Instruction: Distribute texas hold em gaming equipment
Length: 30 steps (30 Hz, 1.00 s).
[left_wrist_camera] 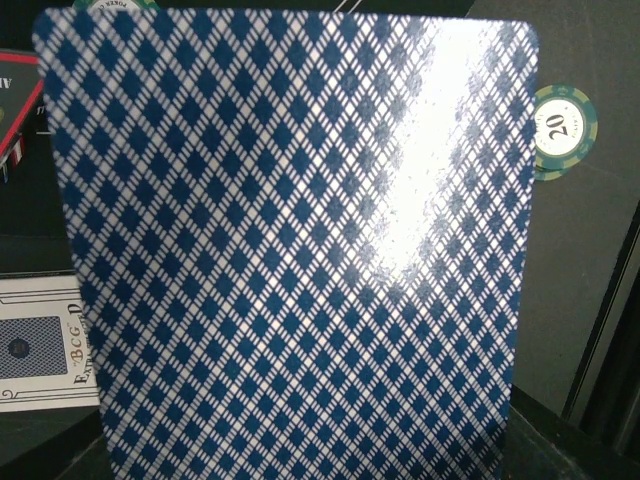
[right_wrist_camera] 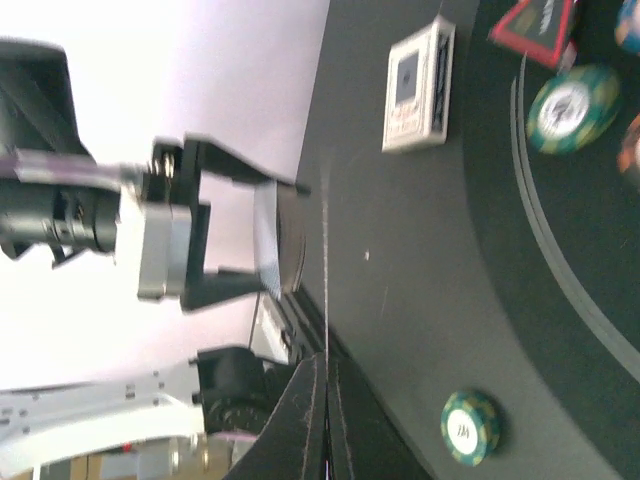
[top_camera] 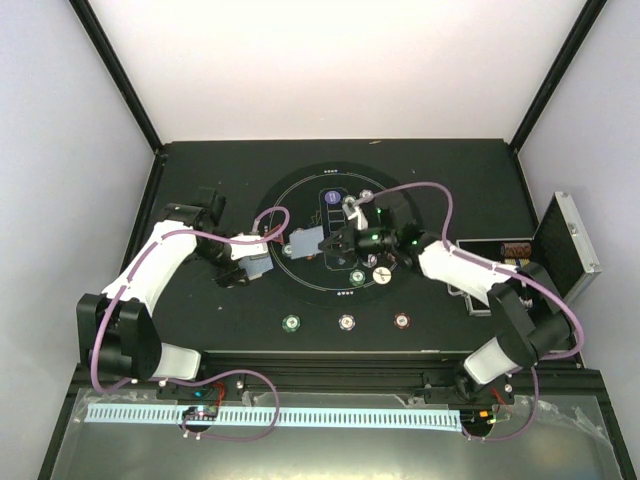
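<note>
A blue diamond-backed playing card [left_wrist_camera: 290, 250] fills the left wrist view and hides my left fingers. In the top view my left gripper [top_camera: 243, 271] is shut on a deck of cards left of the round mat [top_camera: 300, 290]. My right gripper [top_camera: 322, 245] is shut on a single card [top_camera: 300, 243] drawn off that deck. This card shows edge-on as a thin line [right_wrist_camera: 325, 280] rising from my closed right fingers [right_wrist_camera: 305, 420]. Green [top_camera: 291, 322], white [top_camera: 347, 322] and red [top_camera: 402, 321] chips lie in a row near the front edge.
An open silver-edged black case [top_camera: 565, 245] stands at the right. On the mat lie a purple disc [top_camera: 331, 199], a green chip [top_camera: 357, 277] and a white disc [top_camera: 381, 279]. A card box [right_wrist_camera: 420, 85] and a red triangle [right_wrist_camera: 535, 25] lie nearby.
</note>
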{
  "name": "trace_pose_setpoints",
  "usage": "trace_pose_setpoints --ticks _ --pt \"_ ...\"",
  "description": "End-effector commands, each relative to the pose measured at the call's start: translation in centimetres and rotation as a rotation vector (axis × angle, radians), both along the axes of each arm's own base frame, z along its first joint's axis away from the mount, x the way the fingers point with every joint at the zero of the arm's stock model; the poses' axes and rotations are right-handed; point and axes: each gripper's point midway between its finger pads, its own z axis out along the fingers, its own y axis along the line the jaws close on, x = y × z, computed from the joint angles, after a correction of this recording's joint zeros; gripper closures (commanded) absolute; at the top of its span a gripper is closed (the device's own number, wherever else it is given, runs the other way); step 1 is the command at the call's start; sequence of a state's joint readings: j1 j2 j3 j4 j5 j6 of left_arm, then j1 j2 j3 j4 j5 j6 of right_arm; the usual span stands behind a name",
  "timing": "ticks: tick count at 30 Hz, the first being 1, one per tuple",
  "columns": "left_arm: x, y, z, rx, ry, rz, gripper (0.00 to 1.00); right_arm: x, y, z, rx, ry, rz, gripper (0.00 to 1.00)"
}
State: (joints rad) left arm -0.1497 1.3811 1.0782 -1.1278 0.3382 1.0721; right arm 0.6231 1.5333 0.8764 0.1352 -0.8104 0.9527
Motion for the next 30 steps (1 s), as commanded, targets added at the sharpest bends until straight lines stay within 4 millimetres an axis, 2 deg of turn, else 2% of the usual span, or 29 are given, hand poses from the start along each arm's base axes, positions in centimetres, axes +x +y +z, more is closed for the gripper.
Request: trace_pose_setpoints --ticks 1,4,5,7,12,16,21,22,25,28,30 --pt "0.4 0.1 1.1 -0.007 -0.012 0.011 0.99 3.2 -0.7 0.9 0.000 -0.021 -0.009 0.99" --pt "0.2 0.1 1.4 -0.005 -0.015 0.010 0.98 6.4 0.4 0.3 -0.018 -0.013 -0.018 0.99" --pt "0.1 0.2 1.5 -0.004 -0.013 0.008 0.98 7.9 1.3 0.9 -0.012 -0.030 -0.018 0.99" --pt "-0.2 0.1 1.7 -0.009 -0.010 0.007 0.98 10.3 2.6 -0.1 -0.035 -0.021 -0.020 0.99" --pt "-0.7 0.1 1.9 -0.011 -0.002 0.002 0.99 16.2 5.7 -3.8 -0.086 0.026 -0.042 0.99" --pt "-0.9 0.0 2.2 -0.022 0.002 0.001 0.98 19.2 7.4 -7.8 -0.114 0.082 -0.060 0.99" --pt "-1.3 -0.1 2.4 -0.029 0.003 -0.011 0.98 20.4 8.7 -10.3 -0.138 0.108 -0.072 0.99" --pt "-1.3 -0.1 2.4 -0.028 0.004 -0.010 0.98 20.5 8.8 -10.6 -0.148 0.109 -0.074 0.96" --pt "-1.5 -0.1 2.6 -0.027 0.004 -0.011 0.98 20.3 8.5 -10.3 -0.175 0.097 -0.075 0.71" --pt "-1.5 0.0 2.6 -0.025 -0.001 -0.013 0.98 19.7 7.3 -8.5 -0.207 0.038 -0.089 0.55" --pt "-1.5 0.0 2.6 -0.023 0.003 -0.014 0.98 18.5 6.3 -7.2 -0.219 0.012 -0.095 0.46"
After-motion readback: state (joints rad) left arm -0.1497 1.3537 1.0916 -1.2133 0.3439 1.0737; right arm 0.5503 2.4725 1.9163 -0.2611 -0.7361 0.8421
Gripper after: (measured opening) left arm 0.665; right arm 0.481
